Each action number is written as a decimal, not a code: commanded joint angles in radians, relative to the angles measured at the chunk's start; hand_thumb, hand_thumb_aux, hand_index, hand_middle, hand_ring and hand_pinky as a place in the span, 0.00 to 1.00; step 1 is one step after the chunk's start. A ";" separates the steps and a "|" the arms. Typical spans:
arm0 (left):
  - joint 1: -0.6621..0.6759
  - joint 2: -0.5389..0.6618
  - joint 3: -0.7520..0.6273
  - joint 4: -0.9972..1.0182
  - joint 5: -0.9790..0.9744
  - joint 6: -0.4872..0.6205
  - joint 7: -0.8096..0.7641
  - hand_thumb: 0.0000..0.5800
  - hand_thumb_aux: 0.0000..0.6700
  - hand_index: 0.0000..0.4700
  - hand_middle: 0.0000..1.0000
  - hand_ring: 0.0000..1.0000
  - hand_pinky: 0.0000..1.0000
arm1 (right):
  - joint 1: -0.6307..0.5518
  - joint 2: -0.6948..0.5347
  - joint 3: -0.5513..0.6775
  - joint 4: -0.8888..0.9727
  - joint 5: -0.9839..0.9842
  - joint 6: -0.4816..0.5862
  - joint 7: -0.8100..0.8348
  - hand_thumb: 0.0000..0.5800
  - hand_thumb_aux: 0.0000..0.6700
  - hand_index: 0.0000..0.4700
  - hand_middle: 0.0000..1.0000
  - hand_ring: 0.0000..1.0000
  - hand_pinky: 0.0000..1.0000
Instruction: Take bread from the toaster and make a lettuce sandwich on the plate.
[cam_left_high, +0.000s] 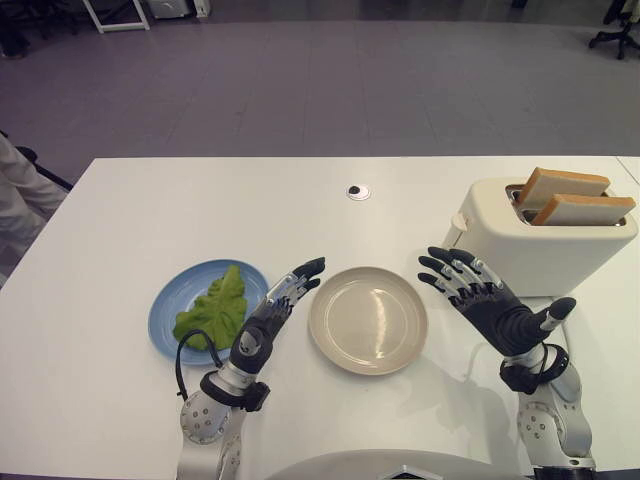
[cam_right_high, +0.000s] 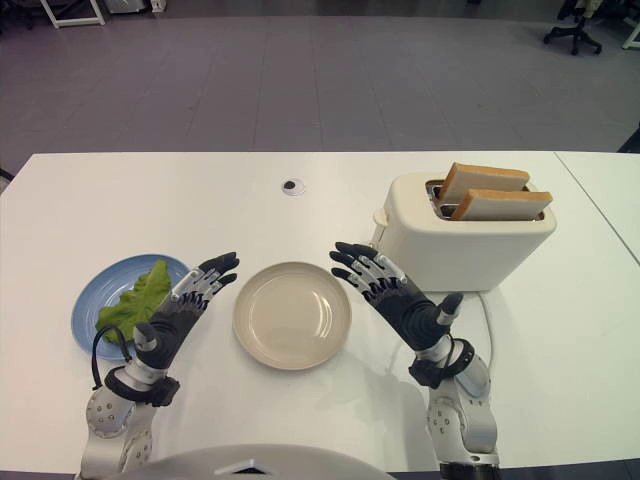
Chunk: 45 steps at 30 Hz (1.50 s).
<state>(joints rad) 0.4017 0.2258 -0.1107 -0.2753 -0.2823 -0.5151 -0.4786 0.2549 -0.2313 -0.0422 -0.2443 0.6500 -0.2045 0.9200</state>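
the two tan bread slices (cam_left_high: 572, 198) stand upright in the cream toaster (cam_left_high: 520, 250), long edges running across the table, just beyond your right hand (cam_left_high: 490, 305), the nearer one. it hovers spread wide, holding nothing. your left hand (cam_left_high: 264, 322), also spread and empty, hangs between the green lettuce leaf (cam_left_high: 212, 310) and the round beige plate (cam_left_high: 368, 322).

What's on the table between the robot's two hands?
The cream plate lies between the left hand and the right hand, seen in both eye views.

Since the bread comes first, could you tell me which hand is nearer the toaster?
Right. The right hand is just in front of the toaster; the left hand is across the beige plate, by the lettuce.
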 joint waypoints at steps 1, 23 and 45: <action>-0.006 -0.007 -0.015 0.005 -0.035 -0.019 -0.029 0.00 0.00 0.00 0.00 0.00 0.00 | -0.006 0.007 -0.011 0.021 0.000 -0.013 0.006 0.00 0.00 0.00 0.00 0.00 0.00; 0.027 -0.013 -0.038 -0.019 -0.009 -0.042 -0.040 0.00 0.00 0.00 0.00 0.00 0.00 | -0.012 -0.030 -0.022 -0.026 -0.007 -0.030 0.026 0.00 0.00 0.00 0.00 0.00 0.00; 0.022 -0.024 -0.070 -0.038 -0.001 -0.018 -0.024 0.00 0.00 0.00 0.00 0.00 0.00 | -0.754 -0.772 -0.121 1.237 -1.042 -0.833 -0.661 0.82 0.58 0.58 0.00 0.00 0.00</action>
<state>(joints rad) 0.4185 0.1956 -0.1785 -0.3056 -0.2868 -0.5449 -0.5050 -0.4654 -0.9898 -0.2077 0.9420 -0.3544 -1.0193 0.2830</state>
